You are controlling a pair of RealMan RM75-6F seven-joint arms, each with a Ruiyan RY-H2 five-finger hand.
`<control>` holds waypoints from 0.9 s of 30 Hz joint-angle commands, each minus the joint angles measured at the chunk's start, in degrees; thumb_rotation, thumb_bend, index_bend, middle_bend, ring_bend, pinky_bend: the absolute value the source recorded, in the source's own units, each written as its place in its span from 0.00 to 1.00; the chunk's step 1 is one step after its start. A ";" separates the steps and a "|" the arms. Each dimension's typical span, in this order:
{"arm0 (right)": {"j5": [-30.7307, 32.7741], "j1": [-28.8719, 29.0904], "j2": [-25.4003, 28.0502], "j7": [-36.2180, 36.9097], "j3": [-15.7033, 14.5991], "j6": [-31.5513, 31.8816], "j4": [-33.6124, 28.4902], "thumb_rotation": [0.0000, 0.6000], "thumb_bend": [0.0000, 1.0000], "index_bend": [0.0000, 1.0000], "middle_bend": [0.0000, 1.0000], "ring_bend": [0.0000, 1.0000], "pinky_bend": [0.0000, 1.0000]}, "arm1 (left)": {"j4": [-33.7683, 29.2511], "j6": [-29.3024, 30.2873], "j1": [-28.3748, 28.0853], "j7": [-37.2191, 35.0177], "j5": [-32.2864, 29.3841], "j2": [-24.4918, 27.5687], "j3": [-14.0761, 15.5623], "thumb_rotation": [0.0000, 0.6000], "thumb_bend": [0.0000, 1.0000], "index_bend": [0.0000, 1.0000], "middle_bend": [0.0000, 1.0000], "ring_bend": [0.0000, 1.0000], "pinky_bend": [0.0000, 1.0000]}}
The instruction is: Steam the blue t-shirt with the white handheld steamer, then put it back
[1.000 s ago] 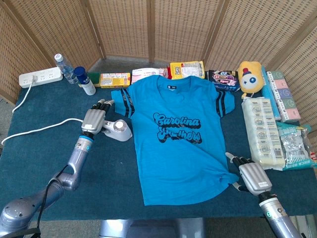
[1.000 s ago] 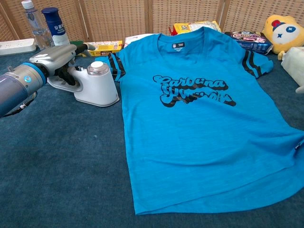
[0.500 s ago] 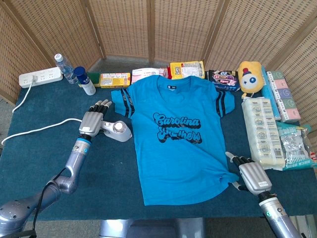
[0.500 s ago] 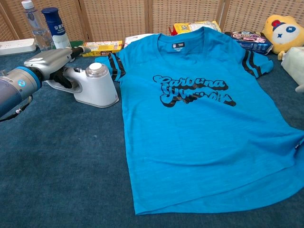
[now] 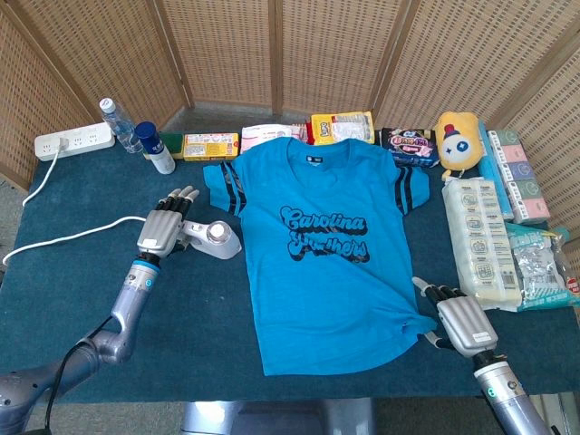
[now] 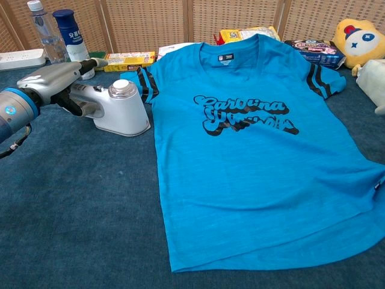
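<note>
Here the blue t-shirt lies flat on the table (print up). Beside its sleeve sits the white steamer; the left hand rests over its handle, fingers extended. The right hand lies spread at the shirt's hem corner.

One blue t-shirt. One white steamer. Two bottles far left. One power strip. One yellow plush toy. Two robot hands: left hand, right hand.
</note>
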 commanded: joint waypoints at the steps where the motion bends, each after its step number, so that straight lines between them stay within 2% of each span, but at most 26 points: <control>1: -0.10 -0.05 0.16 -0.13 -0.01 0.13 -0.21 1.00 0.31 0.10 0.30 0.31 0.36 | -4.55 1.32 1.90 0.78 0.36 3.09 0.85 1.00 0.21 0.00 0.02 0.00 0.15; 3: -0.17 -0.11 0.27 -0.17 -0.02 0.28 -0.37 1.00 0.31 0.10 0.30 0.31 0.36 | -6.52 1.58 2.56 1.10 0.26 4.31 1.06 1.00 0.21 0.00 0.02 0.00 0.15; 11: -0.59 -1.13 1.36 -0.06 -0.27 1.88 -0.88 1.00 0.31 0.10 0.30 0.31 0.36 | -20.91 5.08 7.73 2.71 0.60 13.40 3.28 1.00 0.21 0.00 0.02 0.00 0.15; 18: -0.74 -2.53 2.95 0.62 -0.92 3.27 -0.59 1.00 0.31 0.10 0.30 0.31 0.35 | -35.62 9.58 13.62 3.26 0.85 23.83 5.80 1.00 0.21 0.00 0.02 0.00 0.15; 24: -0.59 -4.09 4.12 2.48 -1.22 5.00 0.52 1.00 0.31 0.10 0.30 0.31 0.35 | -45.46 14.12 19.00 3.93 1.91 31.87 8.87 1.00 0.21 0.00 0.02 0.00 0.15; 27: -0.06 -4.89 4.17 4.16 -0.80 6.16 1.25 1.00 0.31 0.14 0.30 0.31 0.35 | -49.19 16.54 21.80 3.47 2.80 35.32 10.55 1.00 0.21 0.00 0.02 0.00 0.15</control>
